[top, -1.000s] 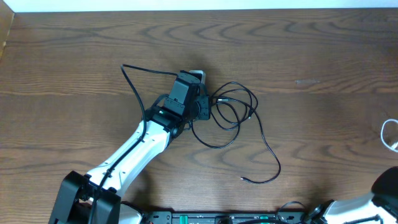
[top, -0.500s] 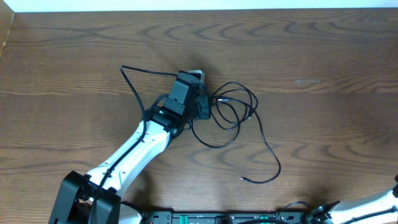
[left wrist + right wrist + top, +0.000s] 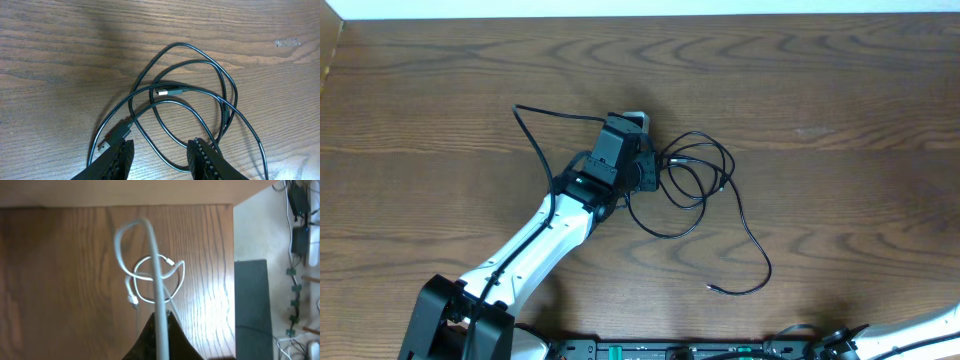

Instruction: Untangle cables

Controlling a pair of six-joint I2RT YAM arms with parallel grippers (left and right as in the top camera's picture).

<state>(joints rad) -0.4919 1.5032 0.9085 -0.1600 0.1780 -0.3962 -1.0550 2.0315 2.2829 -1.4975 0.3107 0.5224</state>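
We are hovering the left tool (image 3: 160, 150), jaws apart and empty, over the black cable (image 3: 170, 92) looped mid-way along the desk (image 3: 840, 70). It is probably needing one strand pinched and drawn out. The right tool (image 3: 161, 325) is gripping the white cable (image 3: 155, 265), dangling near a desk corner.

Table (image 3: 840, 90): big, brown wood with wavy dark lines all over.
White strip (image 3: 620, 8): runs along the far side of the table, seen from above.
Floor (image 3: 255, 230): pale, past the table's straight edge.
Dark slab (image 3: 252, 305): flat and grey-black, low beside the table.
Wires and boxes (image 3: 300, 240): thin and black, lying on the floor.
Shine (image 3: 210, 315): bright light on the wood near the edge.
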